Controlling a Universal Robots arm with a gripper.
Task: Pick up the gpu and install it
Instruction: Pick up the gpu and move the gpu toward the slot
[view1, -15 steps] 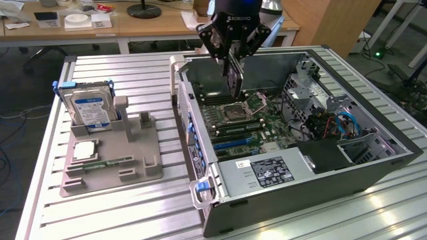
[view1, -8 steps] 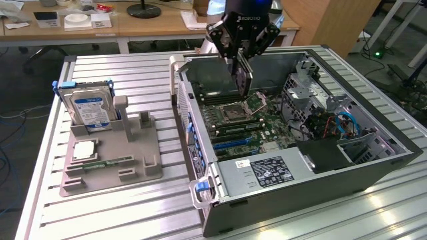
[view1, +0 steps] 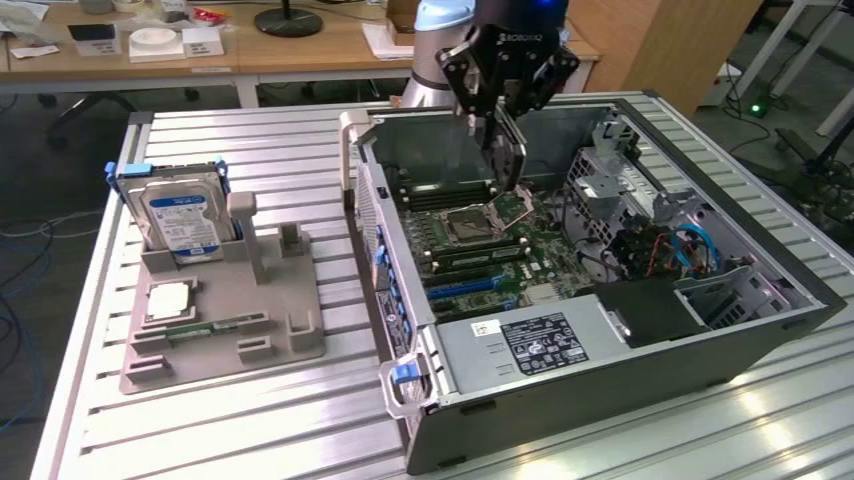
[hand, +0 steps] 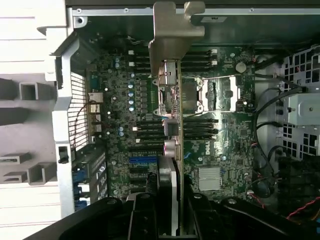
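Observation:
My gripper (view1: 503, 105) hangs over the open computer case (view1: 747, 335), shut on the gpu (view1: 509, 155). The card hangs edge-down between the fingers, well above the motherboard (view1: 487, 245). In the wrist view the gpu (hand: 170, 130) shows edge-on, running from my gripper (hand: 170, 217) out to its silver bracket (hand: 172, 30). It floats above the motherboard (hand: 225, 150), over the black slots beside the socket. The card is apart from the board.
A grey fixture tray (view1: 267, 345) at the exterior view's left holds a hard drive (view1: 183, 222), a CPU (view1: 171, 300) and a memory stick (view1: 214, 328). Inside the case are a power supply (view1: 534, 345), drive cages and cables (view1: 667, 250). Desks stand behind the table.

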